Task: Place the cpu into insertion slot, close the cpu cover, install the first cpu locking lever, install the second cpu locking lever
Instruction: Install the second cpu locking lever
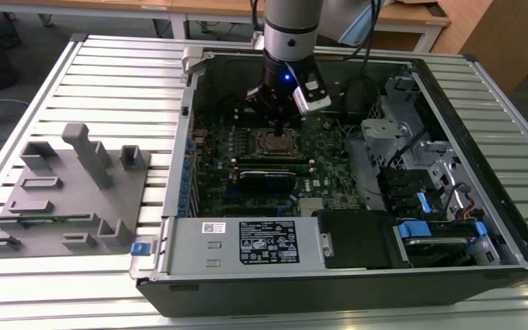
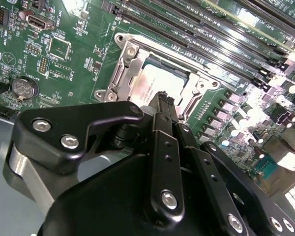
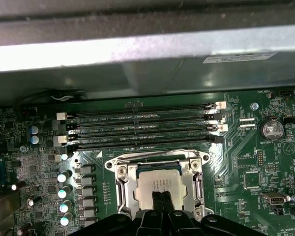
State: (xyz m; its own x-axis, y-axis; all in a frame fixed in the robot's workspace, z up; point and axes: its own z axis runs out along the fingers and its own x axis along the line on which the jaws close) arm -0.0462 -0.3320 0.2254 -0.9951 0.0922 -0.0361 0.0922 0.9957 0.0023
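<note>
The cpu (image 3: 160, 181) lies flat in the insertion slot (image 3: 202, 158) on the green motherboard, its silvery top showing through the cut-out of the cpu cover (image 3: 124, 184). The cover lies down over the chip's edges. My gripper (image 3: 161, 195) is shut, its two black fingertips pressed together and holding nothing, right at the near edge of the cpu. In the second wrist view the gripper (image 2: 162, 100) stands over the cpu (image 2: 157, 83), with the cover (image 2: 124, 73) beside it. In the exterior view the gripper (image 1: 278, 130) hangs just above the insertion slot (image 1: 276, 144) inside the open computer case.
Long black memory slots (image 3: 142, 130) run beside the socket. A coin cell (image 3: 271, 129) sits on the board. The case wall (image 1: 177, 179), a drive cage (image 1: 411, 158) and the power supply (image 1: 245, 244) ring the board. A grey fixture (image 1: 67, 192) stands on the exterior view's left.
</note>
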